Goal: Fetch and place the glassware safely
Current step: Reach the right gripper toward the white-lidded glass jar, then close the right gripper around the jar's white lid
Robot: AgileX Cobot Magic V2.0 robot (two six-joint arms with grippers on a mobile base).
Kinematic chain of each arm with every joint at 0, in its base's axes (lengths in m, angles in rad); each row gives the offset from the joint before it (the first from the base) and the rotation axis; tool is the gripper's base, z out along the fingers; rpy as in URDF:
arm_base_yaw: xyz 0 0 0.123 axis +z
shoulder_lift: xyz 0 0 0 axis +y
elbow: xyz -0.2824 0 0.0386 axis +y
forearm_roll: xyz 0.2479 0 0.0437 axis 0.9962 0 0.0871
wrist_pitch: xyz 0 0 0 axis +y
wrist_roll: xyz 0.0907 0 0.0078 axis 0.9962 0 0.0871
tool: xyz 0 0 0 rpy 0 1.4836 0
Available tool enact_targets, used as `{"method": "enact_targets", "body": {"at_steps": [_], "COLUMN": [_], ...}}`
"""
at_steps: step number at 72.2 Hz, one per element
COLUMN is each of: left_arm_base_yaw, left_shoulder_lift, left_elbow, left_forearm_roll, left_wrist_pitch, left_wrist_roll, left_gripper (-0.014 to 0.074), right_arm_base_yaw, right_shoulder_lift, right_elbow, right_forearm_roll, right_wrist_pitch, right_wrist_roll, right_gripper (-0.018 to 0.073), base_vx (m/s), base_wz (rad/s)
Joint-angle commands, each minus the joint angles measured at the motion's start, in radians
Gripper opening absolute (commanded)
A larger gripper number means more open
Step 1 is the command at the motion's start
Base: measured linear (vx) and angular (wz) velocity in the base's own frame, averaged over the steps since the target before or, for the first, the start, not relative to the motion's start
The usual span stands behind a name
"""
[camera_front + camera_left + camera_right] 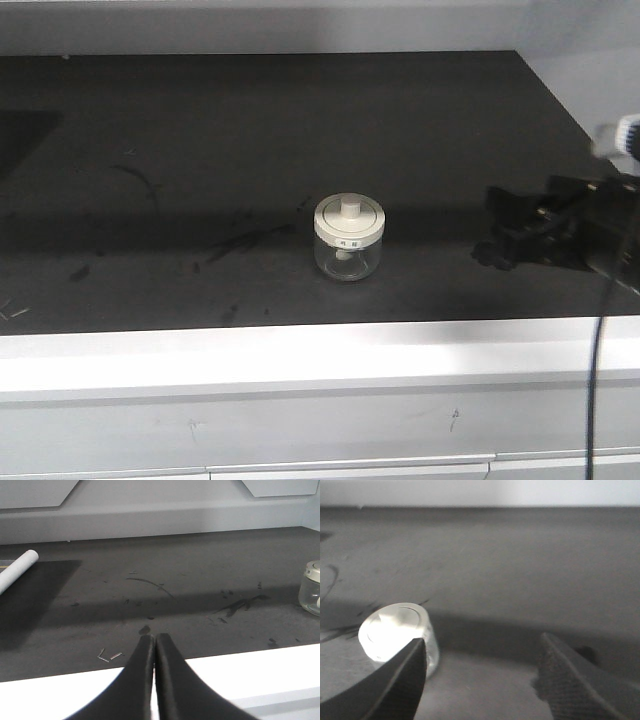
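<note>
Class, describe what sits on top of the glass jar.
An off-white round lid with a central knob covers the glass jar. The lid hides the jar's mouth; a pale shape inside is unclear.

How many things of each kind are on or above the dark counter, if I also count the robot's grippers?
Glass jar with lid: 1
White tube: 1
Grippers: 2, the left gripper closed and the right gripper open
Total: 4
</note>
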Motion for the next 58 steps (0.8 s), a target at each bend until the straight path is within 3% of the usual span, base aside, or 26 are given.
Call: {"method": "enact_targets", "body": {"at_steps": [1,10,28,43,58], "left_arm_base_yaw": [-0.004,-0.004,-0.004,-0.004,-0.004], "left_shoulder_lift": [0.011,0.011,0.011,0.011,0.011], "left_elbow": [-0.025,-0.025,-0.025,-0.025,-0.025], "left_forearm_roll": [-0.011,-0.011,-0.011,-0.011,-0.011], "left_wrist_pitch": [-0.077,-0.077,-0.077,-0.077,-0.077], "left_wrist_roll": [-0.010,-0.010,-0.010,-0.010,-0.010], "left_gripper": [-0.0007,-0.0007,-0.0007,-0.0007,-0.0007], "right_arm_base_yaw": [0.003,0.003,0.002,0.002,0.002], "right_shoulder_lift": [0.080,0.168,0.305,0.409,0.505], "right_elbow": [-0.109,-0.193,-0.239,-0.239,-0.239], "right_forearm_roll": [-0.043,0.024,0.371,0.561,0.664], "right_wrist_pitch": [-0.073,-0.163,-0.407,-0.566,-0.672], "right_wrist_roll": [-0.037,-0.124,-0.546,-0.743,-0.909], "right_gripper": [0.0471,0.0471,0.0471,0.0466,0.0452], "base_vx": [0.00,0.00,0.00,0.00,0.00], "base_wz": [0.00,0.00,0.00,0.00,0.00]}}
